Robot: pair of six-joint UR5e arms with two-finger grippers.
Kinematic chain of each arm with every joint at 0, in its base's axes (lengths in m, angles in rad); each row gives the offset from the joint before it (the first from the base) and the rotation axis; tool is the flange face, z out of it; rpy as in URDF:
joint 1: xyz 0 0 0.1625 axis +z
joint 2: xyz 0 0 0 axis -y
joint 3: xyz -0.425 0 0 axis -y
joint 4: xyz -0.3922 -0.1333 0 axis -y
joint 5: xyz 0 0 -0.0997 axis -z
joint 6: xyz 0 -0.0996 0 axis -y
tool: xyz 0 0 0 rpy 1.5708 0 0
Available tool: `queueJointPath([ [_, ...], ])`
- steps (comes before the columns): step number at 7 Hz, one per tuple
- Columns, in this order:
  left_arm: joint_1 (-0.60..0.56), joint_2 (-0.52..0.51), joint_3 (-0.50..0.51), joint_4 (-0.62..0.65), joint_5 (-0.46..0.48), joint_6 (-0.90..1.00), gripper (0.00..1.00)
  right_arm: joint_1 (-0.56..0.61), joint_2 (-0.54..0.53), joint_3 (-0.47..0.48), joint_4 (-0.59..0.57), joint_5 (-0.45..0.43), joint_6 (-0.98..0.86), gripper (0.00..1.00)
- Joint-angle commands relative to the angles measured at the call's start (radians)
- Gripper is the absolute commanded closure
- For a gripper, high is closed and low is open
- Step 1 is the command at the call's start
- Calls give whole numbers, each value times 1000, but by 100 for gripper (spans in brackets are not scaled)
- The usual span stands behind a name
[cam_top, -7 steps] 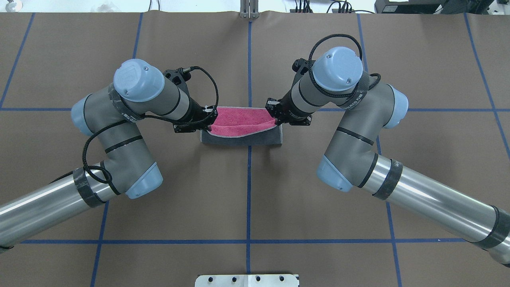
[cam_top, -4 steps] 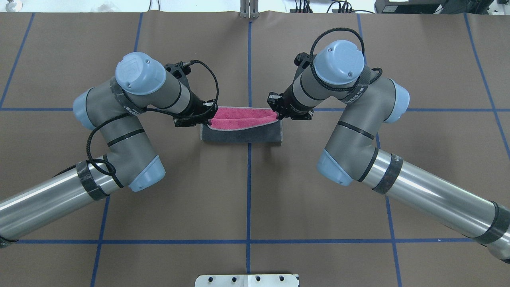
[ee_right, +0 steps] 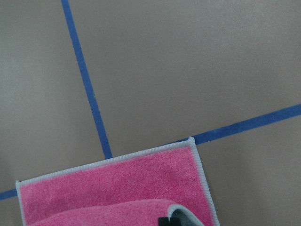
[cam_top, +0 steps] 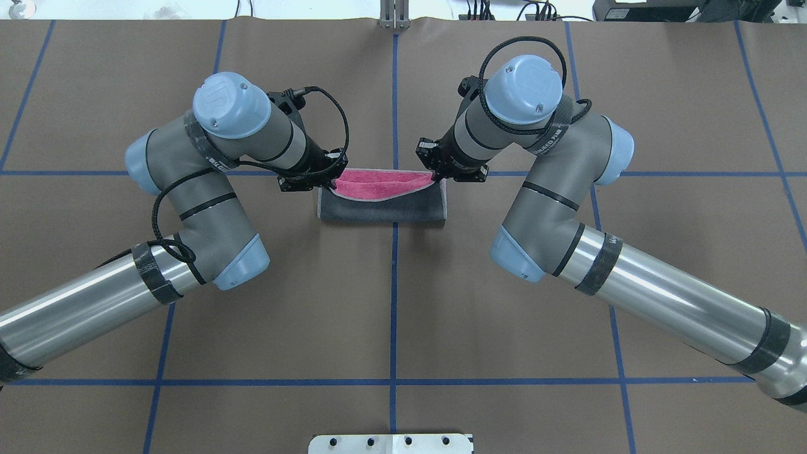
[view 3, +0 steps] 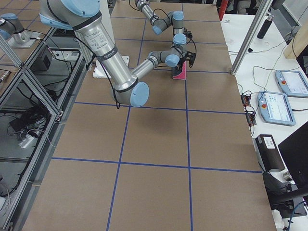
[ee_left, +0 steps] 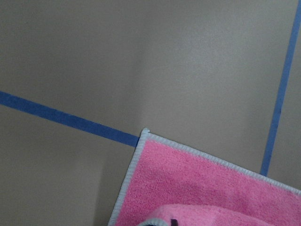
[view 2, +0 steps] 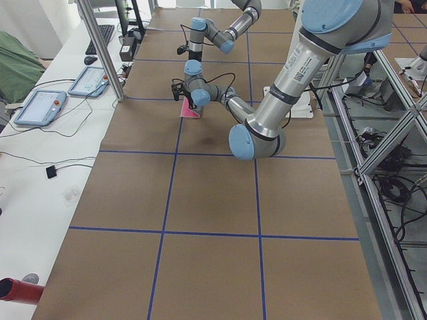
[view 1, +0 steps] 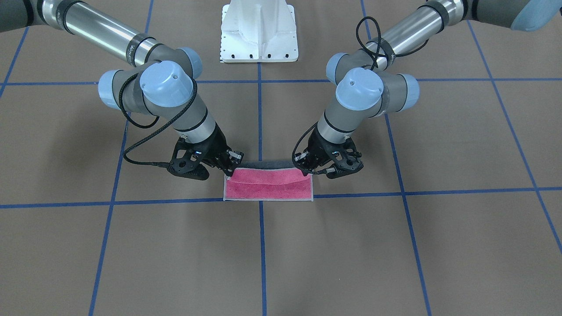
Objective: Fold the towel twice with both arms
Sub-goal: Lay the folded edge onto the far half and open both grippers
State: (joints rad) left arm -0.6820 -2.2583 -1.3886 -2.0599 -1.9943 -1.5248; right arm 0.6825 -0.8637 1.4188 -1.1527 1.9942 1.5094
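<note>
Left tool (cam_top: pixel 328 183) and right tool (cam_top: pixel 434 179) grip towel (cam_top: pixel 382 209) corners

Brown tabletop (cam_top: pixel 284 328), blue tape grid (cam_top: pixel 252 382). White side bench (view 2: pixel 40 143) holding teach pendants (view 2: pixel 39 107), cables (view 2: pixel 40 162). Aluminium frame posts (view 2: pixel 101 47) beside tabletop.

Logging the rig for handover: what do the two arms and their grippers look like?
The left arm and right arm match: polished silver tubes, grey joint housings, rounded pale blue caps, black bands with white lettering too small to read. A braided black cable loops along each wrist. The left gripper and right gripper are black, open-framed two-finger units.
</note>
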Motion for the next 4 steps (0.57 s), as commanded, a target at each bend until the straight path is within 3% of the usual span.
queueJointPath([
  [1,-7,0,22,-22,0,0,100,5,0,-24,27,0,0,100],
  [4,-8,-1,22,-22,0,0,100,5,0,-29,28,0,0,100],
])
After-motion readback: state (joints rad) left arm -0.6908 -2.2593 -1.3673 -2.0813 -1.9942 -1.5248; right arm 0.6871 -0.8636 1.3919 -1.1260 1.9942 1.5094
